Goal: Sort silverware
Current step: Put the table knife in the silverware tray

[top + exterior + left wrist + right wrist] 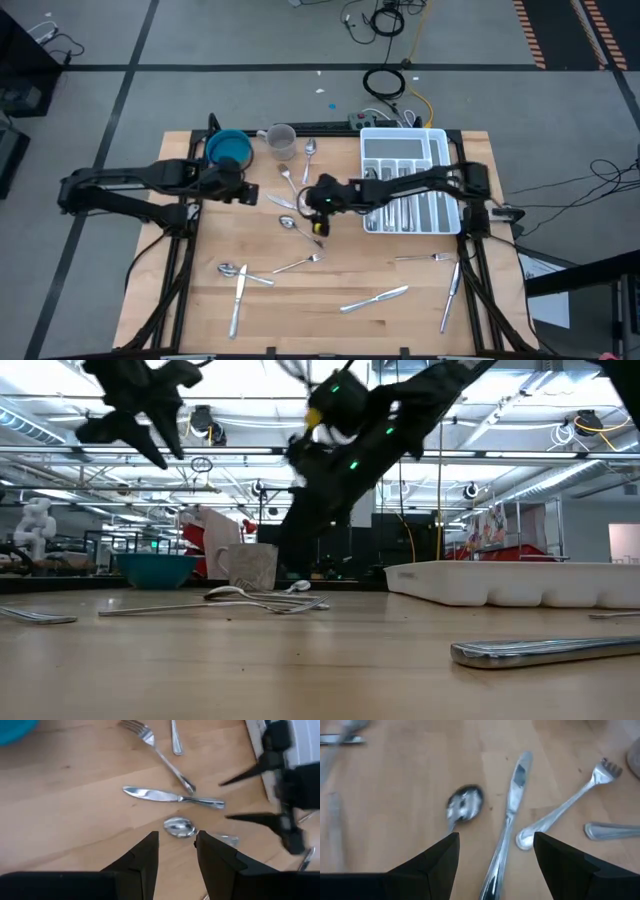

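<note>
Light wooden counter (330,270) in pale planks, on a grey floor crossed by dark lines. Along the near edge, scattered silverware (375,298): a knife (237,297) and spoon toward the near left corner, a fork just beyond, another knife near the middle, one more knife (451,297) and a fork toward the near right corner. Mid-counter, a spoon (465,803), a knife (507,820) and a fork (567,805) lying close together, the fork's handle end almost touching the knife. Right tool (495,851) hovering above that cluster, fingers spread wide, empty. Left tool (176,851) poised left of centre, aimed at the same spoon, fingers parted by a narrow gap, gripping nothing. Toward the far right corner, a white tray (440,150) with more cutlery in its compartments. At the far edge, a blue bowl (228,148) to the left, a clear cup (280,142) just beside it, a spoon next to the cup. Beyond the far edge, coiled cables on the floor. From counter level, a large bright hall behind, ceiling trusses and strip lights overhead.
</note>
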{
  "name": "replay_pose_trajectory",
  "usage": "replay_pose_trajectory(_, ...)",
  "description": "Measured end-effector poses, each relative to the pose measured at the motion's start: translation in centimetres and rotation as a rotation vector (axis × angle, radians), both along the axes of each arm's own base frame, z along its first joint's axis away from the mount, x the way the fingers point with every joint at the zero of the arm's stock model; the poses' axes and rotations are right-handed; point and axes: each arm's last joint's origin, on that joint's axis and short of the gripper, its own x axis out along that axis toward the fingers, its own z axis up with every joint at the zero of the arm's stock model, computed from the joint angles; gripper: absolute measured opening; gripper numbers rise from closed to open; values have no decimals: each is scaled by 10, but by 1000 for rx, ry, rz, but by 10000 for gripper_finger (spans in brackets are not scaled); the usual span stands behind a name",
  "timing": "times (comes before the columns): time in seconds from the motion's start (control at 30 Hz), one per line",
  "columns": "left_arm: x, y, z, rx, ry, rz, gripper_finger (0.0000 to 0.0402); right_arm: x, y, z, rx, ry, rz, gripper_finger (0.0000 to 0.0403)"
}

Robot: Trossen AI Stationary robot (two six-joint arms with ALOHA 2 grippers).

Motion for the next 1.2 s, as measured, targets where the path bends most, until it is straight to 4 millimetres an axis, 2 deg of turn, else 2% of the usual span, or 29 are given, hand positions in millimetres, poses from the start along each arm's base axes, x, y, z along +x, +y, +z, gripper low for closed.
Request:
replay_pose_trajectory(0.23, -18, -5, -1, 30, 105, -52, 136, 24, -5, -37, -6, 60, -59, 247)
replay_pose_trajectory(0.47, -19, -8, -1, 86, 140, -151, 136, 26, -6, -72, 114, 110, -225, 246)
replay_pose_trajectory(0.57, -18, -8, -1, 104, 147, -177, 136, 25, -6, -79, 175, 129, -305, 226)
replay_pose_trajectory(0.77, -18, -8, -1, 136, 166, -242, 136, 21, 0, -83, 191, 172, -369, 131)
replay_pose_trajectory(0.93, -19, -8, -1, 154, 182, -280, 136, 20, 4, -83, 196, 187, -378, 28)
replay_pose_trajectory(1.07, -21, -8, -2, 148, 207, -285, 136, 18, 10, -73, 234, 184, -373, 11)
replay_pose_trajectory(1.2, -23, -8, -3, 159, 228, -298, 136, 13, 19, -50, 263, 181, -336, 4)
